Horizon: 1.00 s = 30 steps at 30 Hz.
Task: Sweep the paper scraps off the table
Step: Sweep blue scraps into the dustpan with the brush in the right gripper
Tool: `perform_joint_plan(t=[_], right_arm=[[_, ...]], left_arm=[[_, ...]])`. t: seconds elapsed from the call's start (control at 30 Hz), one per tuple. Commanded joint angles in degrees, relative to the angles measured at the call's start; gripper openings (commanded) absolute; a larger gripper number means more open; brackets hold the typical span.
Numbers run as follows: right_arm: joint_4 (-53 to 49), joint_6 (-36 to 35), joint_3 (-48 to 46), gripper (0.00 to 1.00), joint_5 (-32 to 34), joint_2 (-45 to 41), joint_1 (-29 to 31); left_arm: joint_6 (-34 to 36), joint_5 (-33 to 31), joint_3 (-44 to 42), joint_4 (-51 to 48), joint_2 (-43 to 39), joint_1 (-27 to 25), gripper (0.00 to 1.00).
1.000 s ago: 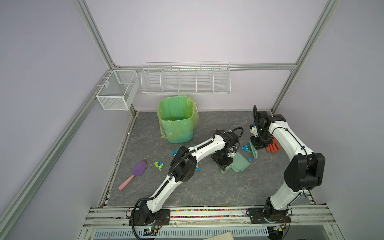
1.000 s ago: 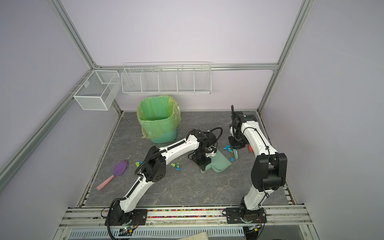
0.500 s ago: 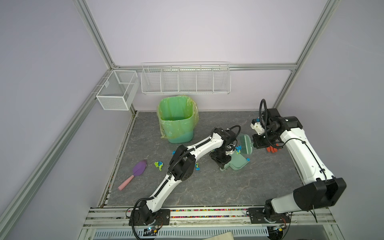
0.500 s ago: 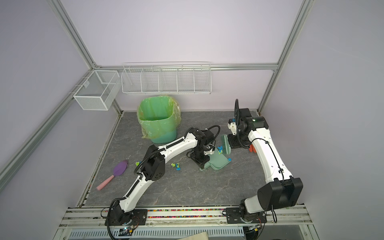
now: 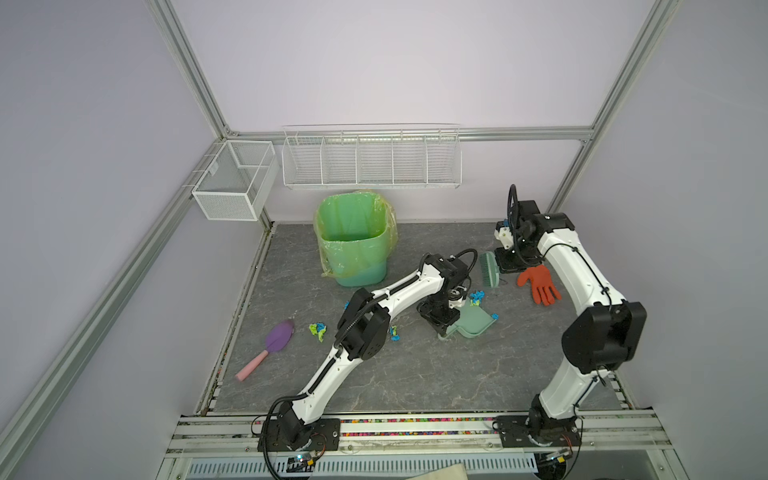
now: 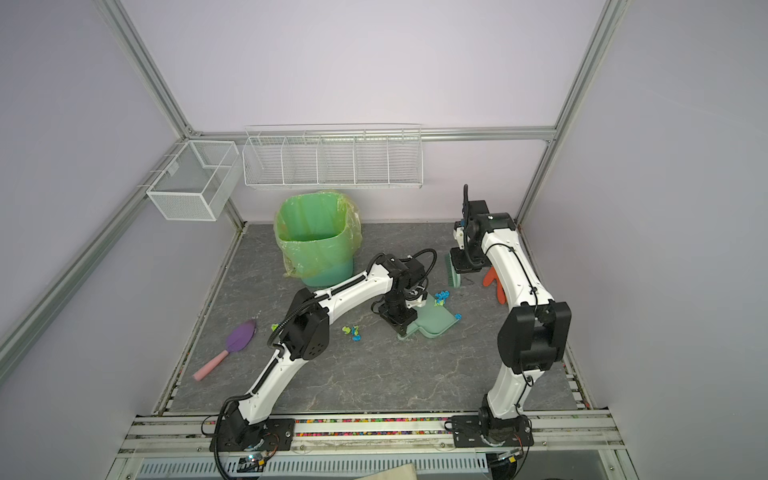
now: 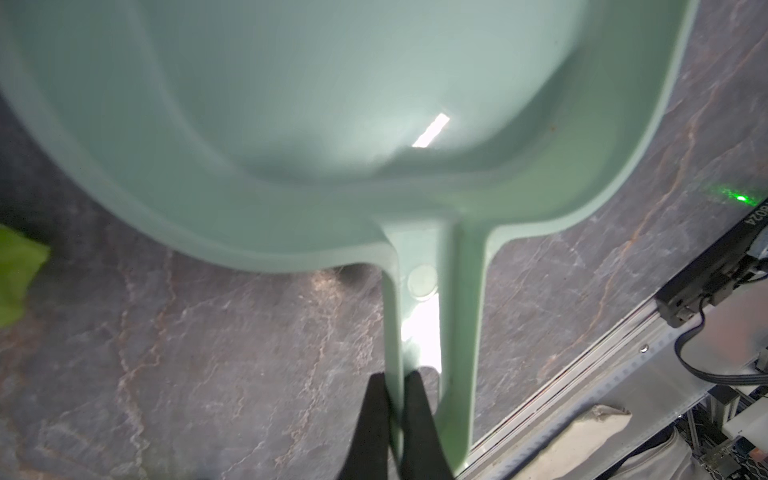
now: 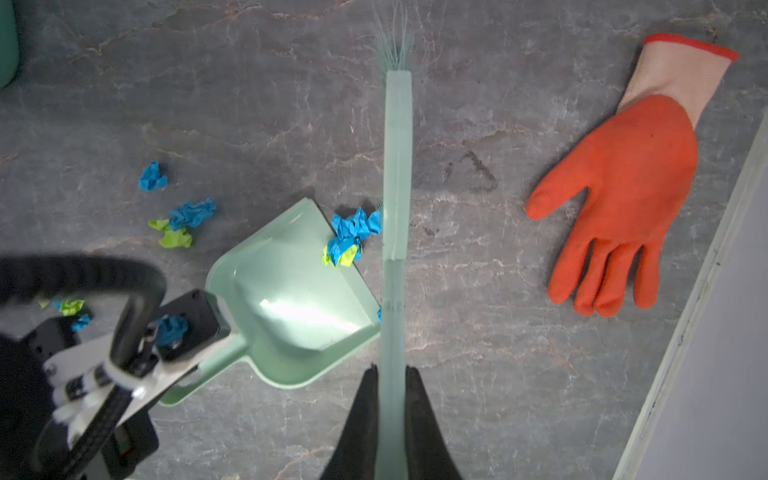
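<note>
Where wadded paper scraps (image 8: 353,232) lie, smooth dustpan (image 8: 291,299)

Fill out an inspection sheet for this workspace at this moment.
Surface: table dark grey, veined, flat.
Job's things: paper scraps bunched at the dustpan lip beside the brush; more loose near the left arm; pan looks empty.
Clutter: orange glove; purple scoop.
Grippers: left gripper shut on dustpan handle; right gripper shut on brush handle.
Cables: black loop arching over each wrist.
Surroundings: lined green bin; wire baskets hung above.
</note>
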Motion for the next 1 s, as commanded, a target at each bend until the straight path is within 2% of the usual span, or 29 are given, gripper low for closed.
perform_joint_plan(t=[0.0, 0.13, 0.23, 0.4, 0.53, 0.7, 0.87, 0.97], right_arm=[[0.98, 0.43, 2.11, 0.07, 0.12, 1.38, 0.28], [-1.37, -0.11, 0.99, 0.07, -0.48, 2.13, 1.59], [-1.54, 0.16, -3.25, 0.07, -0.81, 0.21, 3.43], [0.86, 2.58, -13.90, 0.07, -3.27, -7.97, 7.33], [0.98, 4.37, -18.73, 0.07, -3.43, -15.16, 8.21], [-2.00, 4.20, -18.27, 0.07, 3.13, -21.40, 8.18], [-6.31, 3.02, -15.96, 0.07, 9.03, -21.19, 6.72], [-5.07, 3.01, -16.37, 0.07, 7.64, -21.63, 5.52]], left_arm=[[0.57, 0.37, -0.94, -1.21, -1.21, 0.23, 0.00], [0.55, 0.11, -2.89, -0.25, -2.20, 0.47, 0.00], [0.39, 0.19, -2.83, -0.15, -2.11, 0.68, 0.00], [0.42, 0.28, -2.00, -0.09, -1.82, 0.78, 0.00], [0.37, 0.09, -1.80, -0.16, -1.63, 0.82, 0.00], [0.31, -0.03, -1.94, -0.13, -1.75, 0.87, 0.00], [0.25, -0.22, -2.03, 0.02, -2.05, 0.87, 0.00], [0.29, 0.04, -2.51, 0.24, -2.27, 0.87, 0.00]])
